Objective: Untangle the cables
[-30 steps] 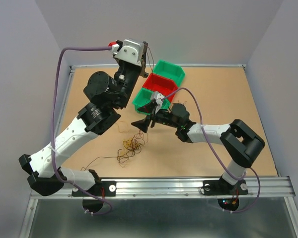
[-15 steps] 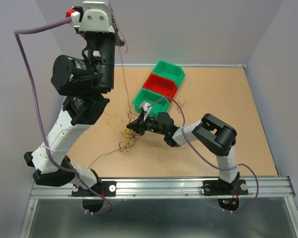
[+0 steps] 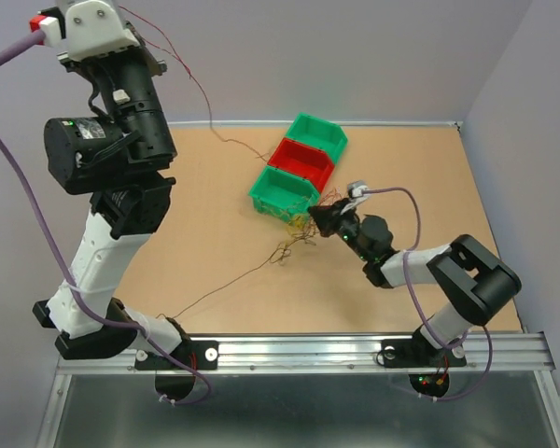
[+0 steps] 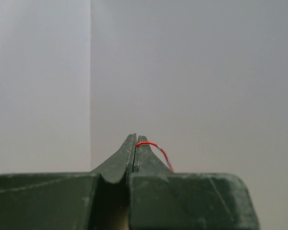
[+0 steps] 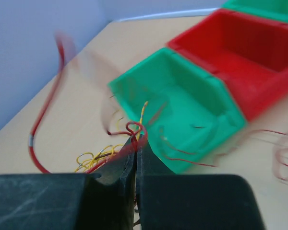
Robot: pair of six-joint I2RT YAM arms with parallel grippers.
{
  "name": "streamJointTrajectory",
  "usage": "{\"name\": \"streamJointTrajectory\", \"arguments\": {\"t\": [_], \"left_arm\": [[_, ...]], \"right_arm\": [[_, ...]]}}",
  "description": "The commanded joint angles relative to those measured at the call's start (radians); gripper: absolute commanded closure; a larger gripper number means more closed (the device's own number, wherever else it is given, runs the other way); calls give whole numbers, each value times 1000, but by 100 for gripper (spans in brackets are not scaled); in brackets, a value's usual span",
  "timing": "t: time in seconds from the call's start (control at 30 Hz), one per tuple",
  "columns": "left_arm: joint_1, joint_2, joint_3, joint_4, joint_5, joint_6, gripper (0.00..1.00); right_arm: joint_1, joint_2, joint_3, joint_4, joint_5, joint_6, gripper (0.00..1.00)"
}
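The cables are thin red, brown and yellow wires. A small clump (image 3: 289, 247) of them lies on the table just in front of the near green bin (image 3: 278, 191). My right gripper (image 3: 314, 220) is low beside that bin and shut on a red loop (image 5: 137, 130) of the cables, with yellow strands (image 5: 93, 158) under it. My left gripper (image 3: 157, 58) is raised high at the far left, shut on one red wire (image 4: 152, 145). That wire (image 3: 205, 107) runs down from it towards the bins. Another long strand (image 3: 219, 291) trails to the near left edge.
Three bins stand in a diagonal row: the near green one (image 5: 182, 105), a red one (image 3: 303, 161) (image 5: 240, 48) and a far green one (image 3: 319, 133). Grey walls close in the table. A metal rail (image 3: 299, 350) carries the arm bases at the near edge.
My left arm has swung up and to the left, drawing a red wire out of the clump. My right gripper closed on the cables and moved right, dragging the clump towards the near green bin.
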Motion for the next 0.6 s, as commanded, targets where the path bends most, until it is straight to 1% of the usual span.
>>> {"name": "streamJointTrajectory", "arguments": {"t": [0.0, 0.03, 0.2, 0.23, 0.27, 0.33, 0.37, 0.43, 0.57], "left_arm": [[55, -59, 25, 70, -2, -26, 100], [69, -62, 17, 63, 2, -52, 100], [155, -65, -40, 38, 22, -118, 100], [166, -68, -46, 21, 32, -147, 100], [174, -76, -78, -9, 73, -204, 100], [177, -105, -128, -25, 125, -247, 100], [175, -112, -176, -37, 181, -276, 100], [177, -108, -201, -43, 205, -293, 100], [175, -80, -242, -77, 217, -316, 100]], "right_arm": [[-127, -96, -102, 28, 122, 100, 99], [-157, -140, -138, 19, 139, 105, 99], [-222, -255, -182, -108, 245, 129, 99], [-245, -272, -190, -124, 252, 134, 100], [-254, -309, -205, -149, 259, 142, 99], [-267, -349, -221, -174, 303, 142, 100], [-270, -387, -230, -202, 326, 140, 99], [-277, -427, -238, -252, 406, 142, 99], [-335, -525, -224, -366, 481, 158, 99]]}}
